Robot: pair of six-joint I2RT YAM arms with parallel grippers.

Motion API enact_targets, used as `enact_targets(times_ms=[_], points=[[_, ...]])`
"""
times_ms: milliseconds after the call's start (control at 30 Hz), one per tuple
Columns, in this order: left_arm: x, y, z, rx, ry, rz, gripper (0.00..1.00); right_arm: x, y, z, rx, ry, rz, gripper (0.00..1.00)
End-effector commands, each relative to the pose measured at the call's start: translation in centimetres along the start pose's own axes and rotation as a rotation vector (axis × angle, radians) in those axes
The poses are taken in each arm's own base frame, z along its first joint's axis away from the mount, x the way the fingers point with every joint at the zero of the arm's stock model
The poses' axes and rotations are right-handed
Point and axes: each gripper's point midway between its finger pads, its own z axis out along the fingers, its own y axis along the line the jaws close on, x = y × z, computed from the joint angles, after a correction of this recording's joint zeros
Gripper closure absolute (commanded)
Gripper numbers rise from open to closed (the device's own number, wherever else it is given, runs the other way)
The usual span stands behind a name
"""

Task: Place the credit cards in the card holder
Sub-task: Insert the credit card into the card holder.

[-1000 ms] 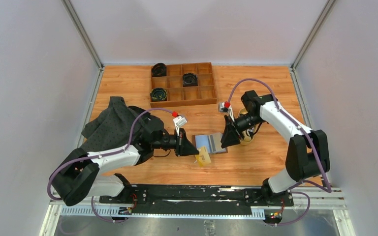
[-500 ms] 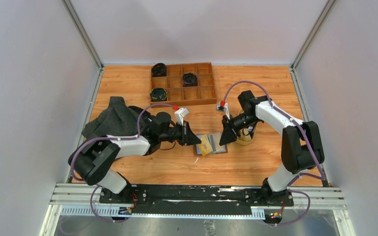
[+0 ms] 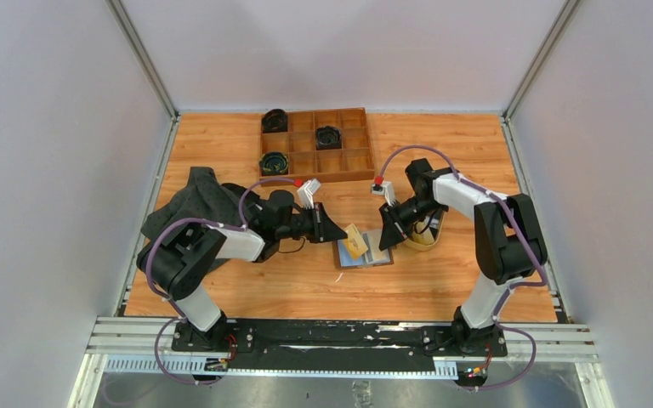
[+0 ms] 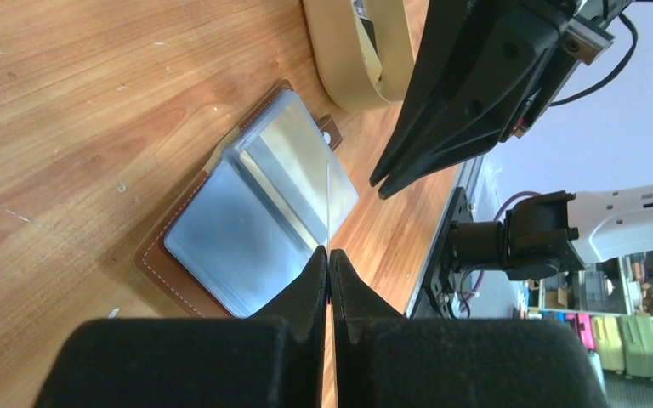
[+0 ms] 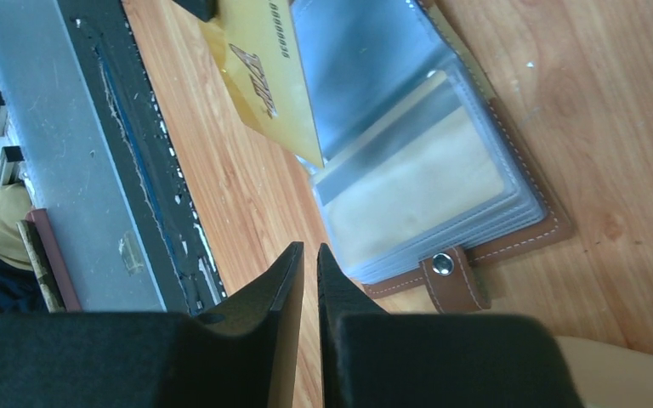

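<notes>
Card (image 3: pixel 356 242) in yellow-gold, pinched edge-on in my left end effector (image 4: pixel 329 252), hangs above the open card holder (image 5: pixel 442 170) on the surface; insertion remains, my right end effector (image 5: pixel 308 246) nearly closed, empty.

A robotics lab test cell: a wood-grain table (image 3: pixel 442 280) boxed in by plain white panels (image 3: pixel 51 170) on aluminium framing, with two arms bolted to a black rail (image 3: pixel 340 336) at the near edge. Past the table, the left wrist view catches shelving with coloured storage bins (image 4: pixel 646 336) (workshop clutter, not a home).
</notes>
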Motion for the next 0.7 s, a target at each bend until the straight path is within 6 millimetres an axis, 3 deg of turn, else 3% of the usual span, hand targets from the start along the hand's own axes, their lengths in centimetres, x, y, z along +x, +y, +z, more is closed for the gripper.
enact_targets(times_ms=[0,667], points=[[-0.1,1.0,-0.2,-0.034,-0.012,-0.030,1.00,1.0,-1.4,0.2,0.043,0.026,0.076,0.86],[1.3,2.6,0.0,-0.101,0.050,-0.093,1.00,1.6,-2.7,0.6,0.078,0.061,0.116,0.88]])
